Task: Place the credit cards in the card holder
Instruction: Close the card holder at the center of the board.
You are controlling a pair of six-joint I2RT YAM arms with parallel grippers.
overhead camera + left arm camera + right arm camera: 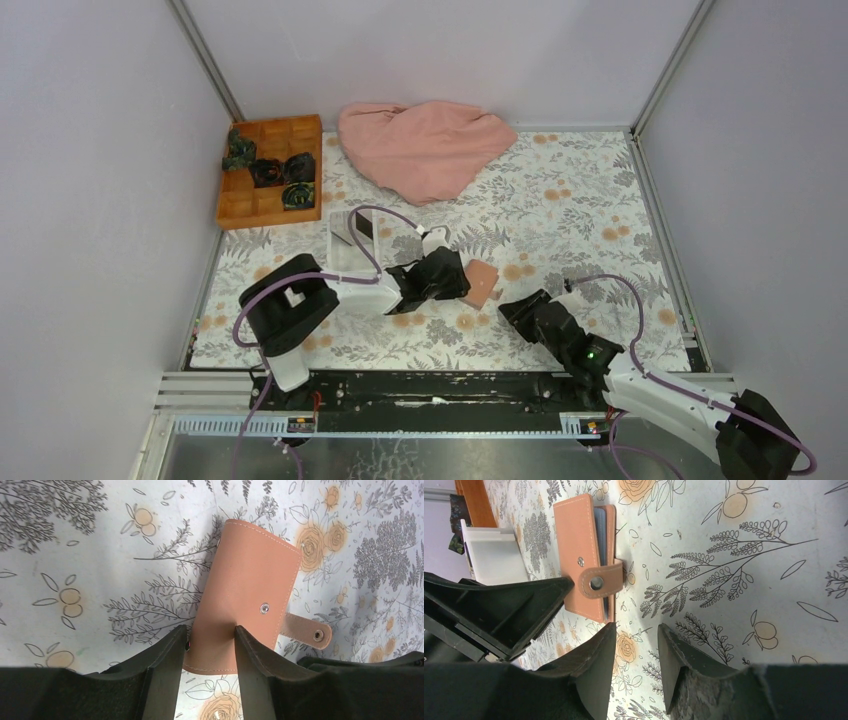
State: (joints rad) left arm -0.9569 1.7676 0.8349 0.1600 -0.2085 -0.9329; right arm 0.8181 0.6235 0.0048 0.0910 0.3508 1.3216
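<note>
A table under a white cloth printed with grey leaves and orange flowers (pixel 560 200) fills the top view. A crumpled pink fabric heap (pixel 425 145) lies at 12 o'clock on it, and an orange wooden compartment box (pixel 268 170) at 10 o'clock. A shallow white plastic tray (pixel 345 245) sits just at 4 o'clock of the box.

The left gripper (pixel 210 630) has its fingers apart. They straddle the near end of the small reddish-brown leather-like folding card holder (pixel 250 575), which lies flat near the table's middle. One finger is at its long edge and the other overlaps its face.

The right gripper (pixel 636 627) also stands apart, over bare cloth, with the holder at its 11 o'clock. A blue plastic card edge (pixel 599 530) shows inside the holder.
</note>
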